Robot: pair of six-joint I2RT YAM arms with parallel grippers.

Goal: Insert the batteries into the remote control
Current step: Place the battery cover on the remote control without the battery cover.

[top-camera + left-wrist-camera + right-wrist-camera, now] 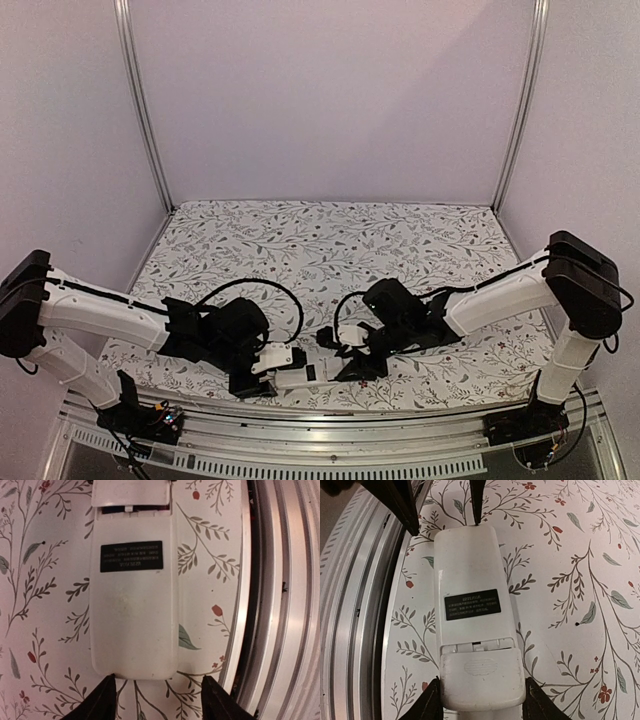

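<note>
The remote control [303, 376] lies face down on the floral cloth near the front edge, its white back and black label up [132, 610] [472, 575]. Its battery cover [481, 672] sits slightly slid out, leaving a thin gap at the seam. My right gripper [481, 685] [345, 366] is shut on the cover end, one finger against each side. At the opposite end my left gripper [157, 682] [272, 368] stands open; its fingertips [107, 682] are spread wider than the remote and sit just beyond its end. The batteries are mostly out of view.
An aluminium rail [280, 605] [355, 605] runs along the table's front edge, right beside the remote. The floral cloth [330, 240] stretches back to the enclosure's walls and metal posts [145, 110].
</note>
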